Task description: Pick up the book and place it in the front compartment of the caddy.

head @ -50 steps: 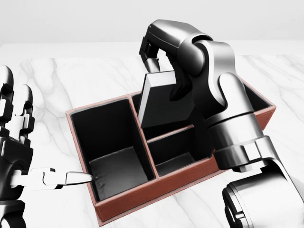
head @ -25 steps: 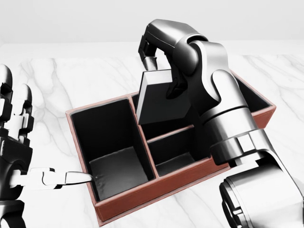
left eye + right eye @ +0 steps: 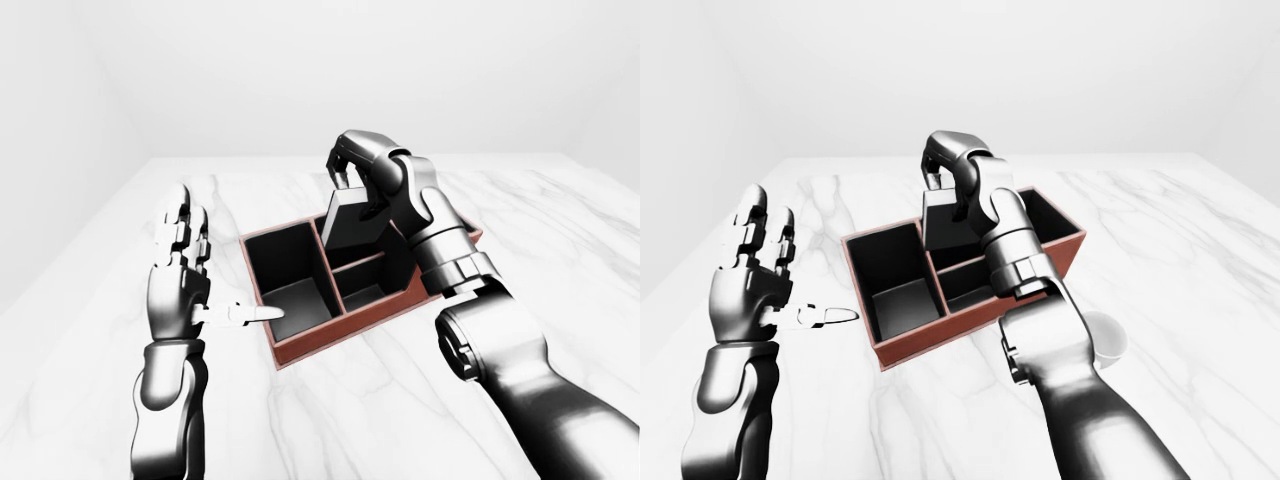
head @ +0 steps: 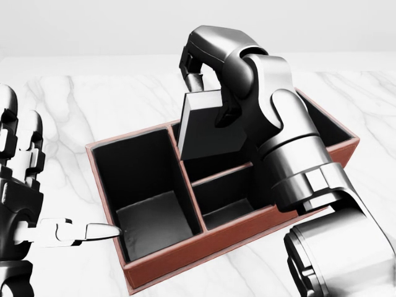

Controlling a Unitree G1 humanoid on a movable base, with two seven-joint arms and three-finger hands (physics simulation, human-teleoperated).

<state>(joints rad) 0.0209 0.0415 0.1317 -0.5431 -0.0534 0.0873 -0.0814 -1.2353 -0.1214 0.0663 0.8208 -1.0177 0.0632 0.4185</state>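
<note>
Fingers of my right hand clamp the dark book, holding it tilted over the red-brown caddy; my forearm hides part of the caddy's middle. Left-hand fingers stand spread and empty beside the caddy on the glossy marble bench
</note>
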